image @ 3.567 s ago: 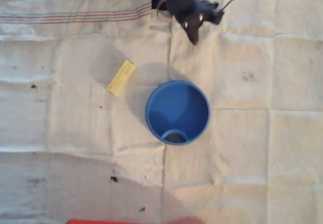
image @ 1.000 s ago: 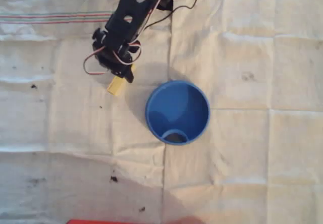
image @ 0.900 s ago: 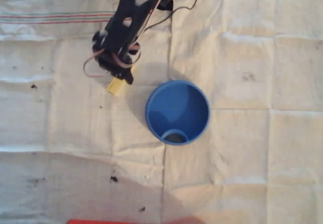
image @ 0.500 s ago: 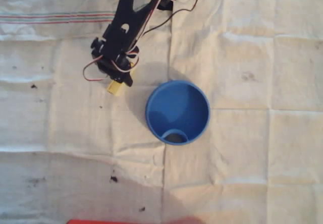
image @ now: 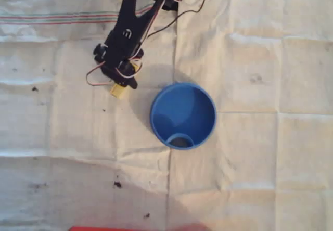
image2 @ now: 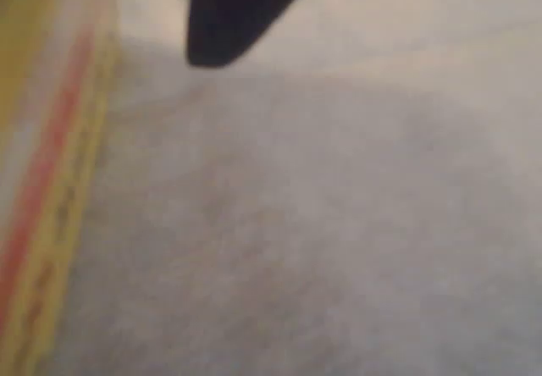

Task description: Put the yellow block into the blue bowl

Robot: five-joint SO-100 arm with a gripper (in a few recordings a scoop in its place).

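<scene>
yellow block (image: 119, 90): we see it on the cloth, directly under the gripper (image: 124, 81); just its lower-left end pokes out past the black tip in overhead view. In wrist view, a blurry yellow bar w/ a reddish stripe (image2: 47, 198) runs along the left edge, close beside the dark finger (image2: 233, 8).
gripper: down over the block. Jaw state: part open.
blue bowl (image: 207, 103): upright, below-right of the gripper in overhead view, near but apart from gripper & block. Dark round base seen inside.
arm (image: 136, 23): black, reaches from top edge down-left to the gripper; wires loop beside it.
cloth (image: 260, 163): white, creased, a few dark specks; thin red/green stripes up-left of the gripper.
</scene>
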